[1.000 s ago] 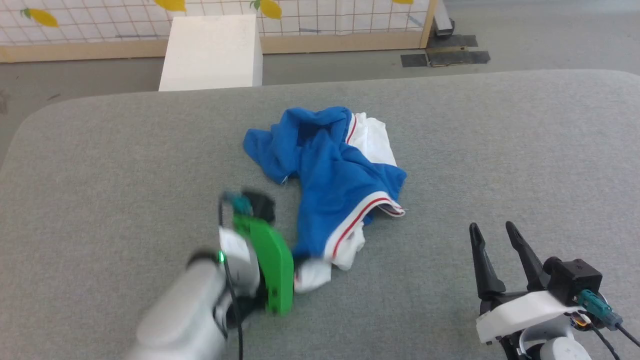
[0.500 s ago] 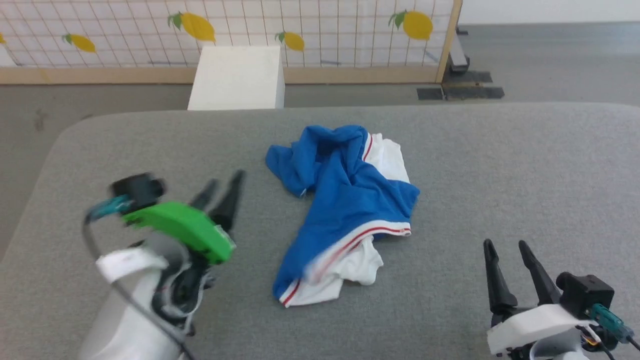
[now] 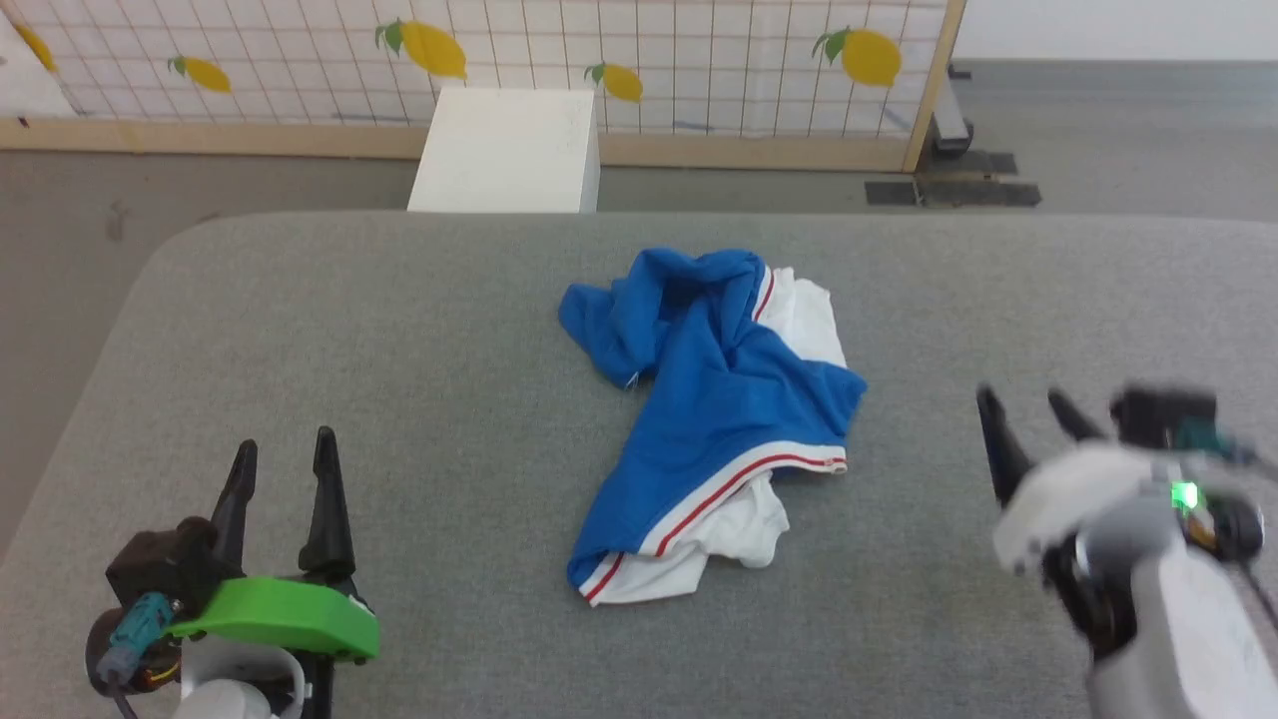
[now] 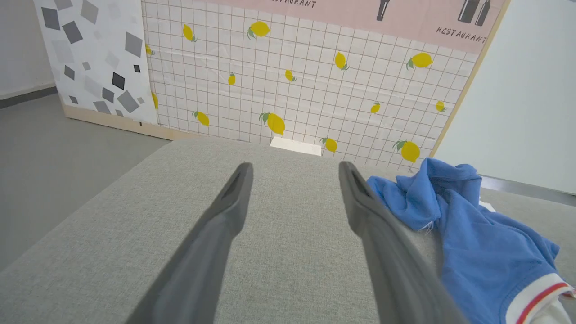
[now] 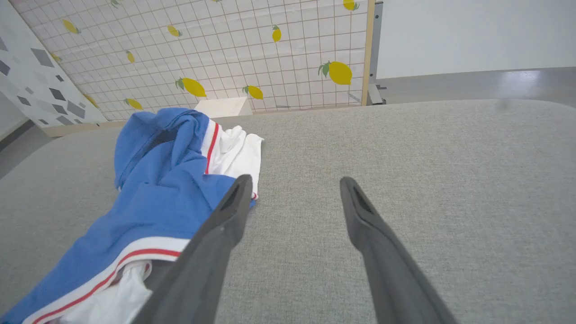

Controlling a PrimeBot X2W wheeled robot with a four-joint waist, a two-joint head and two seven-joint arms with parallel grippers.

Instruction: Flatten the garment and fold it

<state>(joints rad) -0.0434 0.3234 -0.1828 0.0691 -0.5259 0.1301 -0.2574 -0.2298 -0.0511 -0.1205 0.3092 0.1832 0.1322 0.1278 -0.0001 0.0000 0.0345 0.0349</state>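
A grey fabric-covered bench (image 3: 399, 330) with rounded far corners stands on a grey floor (image 3: 60, 260). Just beyond its far edge, near the middle, is a white box (image 3: 509, 150). Behind the box runs a white grid panel printed with yellow lemons (image 3: 699, 60), with a wooden rail (image 3: 250, 140) along its foot and a wooden post (image 3: 934, 85) at its right end. Dark mats (image 3: 949, 190) lie on the floor by that post. In the left wrist view, a panel of grey and black squares (image 4: 94, 58) adjoins the lemon panel, and a pink strip (image 4: 405, 18) above reads "RESTAURANT".

right hand (image 3: 1020, 397) blurred, garment (image 4: 477, 252) cut by edge
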